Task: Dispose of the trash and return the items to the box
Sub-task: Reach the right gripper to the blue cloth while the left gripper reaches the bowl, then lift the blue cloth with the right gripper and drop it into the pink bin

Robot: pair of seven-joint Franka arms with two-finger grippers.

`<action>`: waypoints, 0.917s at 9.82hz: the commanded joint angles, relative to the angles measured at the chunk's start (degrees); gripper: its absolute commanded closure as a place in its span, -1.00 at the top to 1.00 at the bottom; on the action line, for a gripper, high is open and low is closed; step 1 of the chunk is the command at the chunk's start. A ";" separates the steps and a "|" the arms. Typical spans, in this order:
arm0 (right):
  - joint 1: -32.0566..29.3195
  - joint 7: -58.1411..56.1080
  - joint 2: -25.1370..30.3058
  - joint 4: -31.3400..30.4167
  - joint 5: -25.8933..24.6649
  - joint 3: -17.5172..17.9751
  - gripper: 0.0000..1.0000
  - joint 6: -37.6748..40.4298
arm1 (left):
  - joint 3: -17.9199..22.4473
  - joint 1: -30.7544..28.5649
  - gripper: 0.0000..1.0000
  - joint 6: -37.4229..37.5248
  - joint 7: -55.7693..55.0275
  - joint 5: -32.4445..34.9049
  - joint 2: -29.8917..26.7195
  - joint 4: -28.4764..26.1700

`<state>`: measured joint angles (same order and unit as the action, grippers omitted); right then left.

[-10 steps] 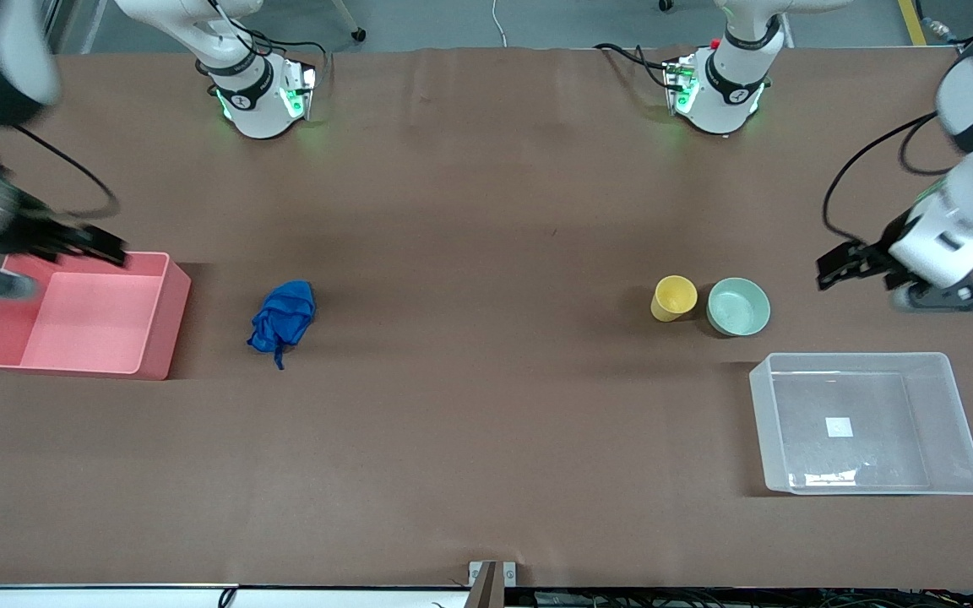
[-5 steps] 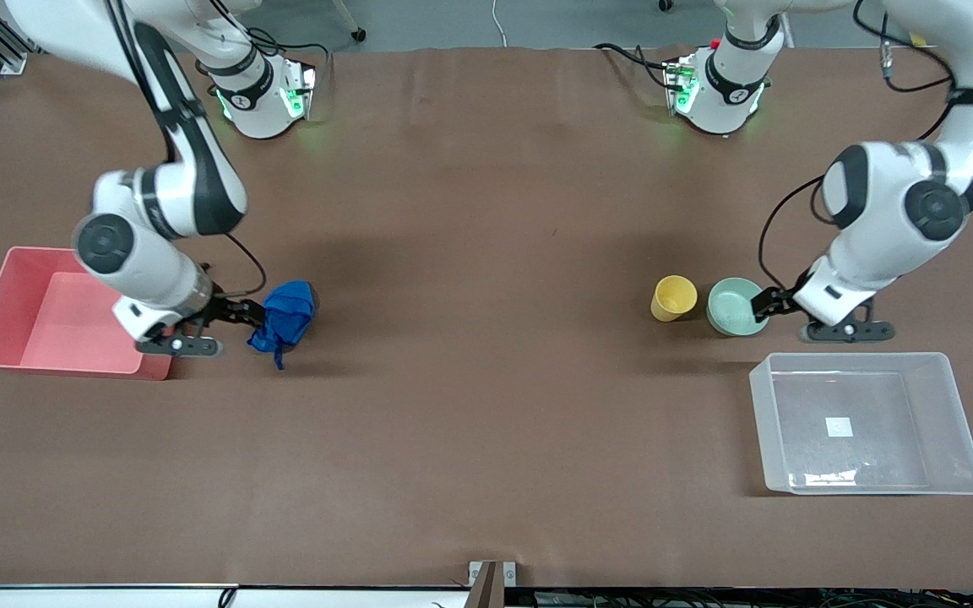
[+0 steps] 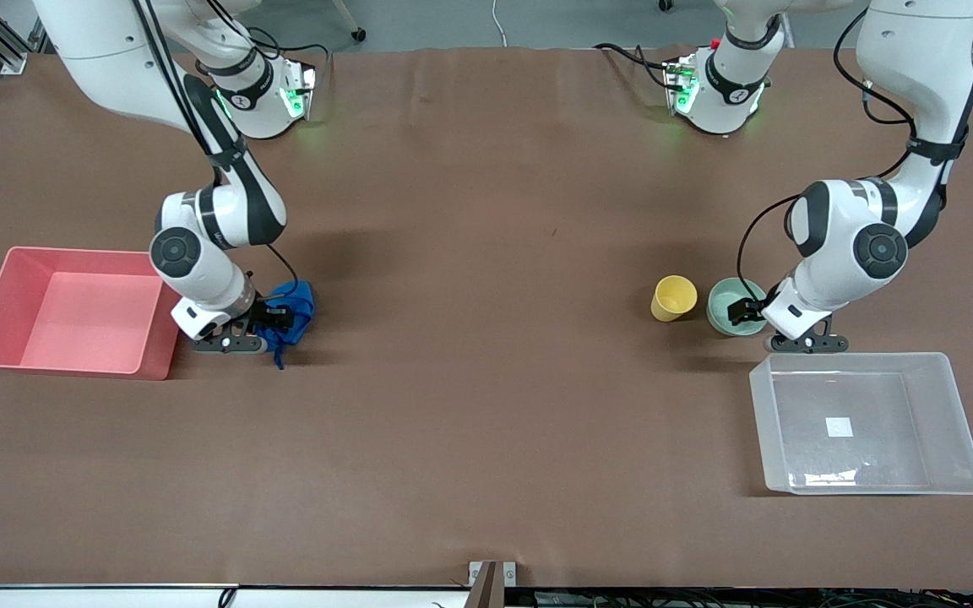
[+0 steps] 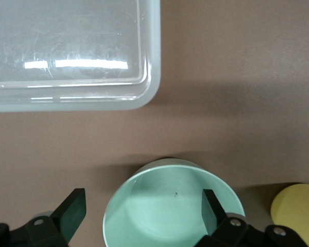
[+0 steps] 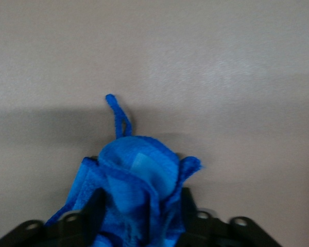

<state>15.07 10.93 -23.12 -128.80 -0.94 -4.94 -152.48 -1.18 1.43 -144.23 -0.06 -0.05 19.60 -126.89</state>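
Observation:
The trash, a bright blue wad (image 3: pixel 297 296), lies on the table beside the pink bin. My right gripper (image 3: pixel 277 319) is low over it, and its fingers press the wad (image 5: pixel 136 172) from both sides in the right wrist view (image 5: pixel 141 213). The mint-green bowl (image 3: pixel 726 299) stands beside the yellow cup (image 3: pixel 674 297). My left gripper (image 3: pixel 741 309) is open at the bowl (image 4: pixel 165 206). In the left wrist view (image 4: pixel 142 211), one finger is inside the bowl and one is outside its rim. The clear box (image 3: pixel 850 358) is empty.
A pink bin (image 3: pixel 73 252) stands at the right arm's end of the table. The clear box's corner (image 4: pixel 92 98) lies close to the bowl, nearer to the front camera. The yellow cup (image 4: pixel 298 211) stands just beside the bowl.
Both arms have swung in from the table's ends. The right gripper has come down onto the blue wad and the left gripper onto the bowl's rim. The objects have not moved.

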 commanded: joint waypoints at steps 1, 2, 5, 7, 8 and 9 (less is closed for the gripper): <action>0.31 1.03 0.54 -1.71 1.72 0.19 -0.98 -0.80 | -0.05 -0.46 0.84 -2.20 1.99 0.14 2.28 -2.13; 0.39 2.33 1.06 -1.11 2.25 0.54 -0.99 0.77 | -0.05 -0.46 0.51 -2.29 2.08 0.14 2.29 -2.49; -3.36 2.09 14.28 3.98 3.93 0.72 -0.99 23.38 | 0.22 -0.37 -0.96 -2.20 2.43 0.40 1.94 -3.89; -12.20 -7.87 19.68 15.52 3.84 0.46 -0.99 44.00 | 0.30 -1.07 -0.99 -1.85 3.22 0.49 -0.33 -5.82; -17.83 -15.33 19.52 22.99 3.75 0.46 -0.99 52.81 | 0.39 -1.16 -0.99 -1.50 4.10 0.49 -2.26 -6.79; -23.11 -22.19 19.35 26.98 2.71 0.46 -0.98 56.47 | 0.74 -1.16 -0.99 2.42 4.37 0.49 -4.80 -6.71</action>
<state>-1.50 -3.83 -1.93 -107.45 1.95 -5.45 -100.57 -0.82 0.80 -143.88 3.05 -0.05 18.06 -130.91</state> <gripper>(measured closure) 0.881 0.952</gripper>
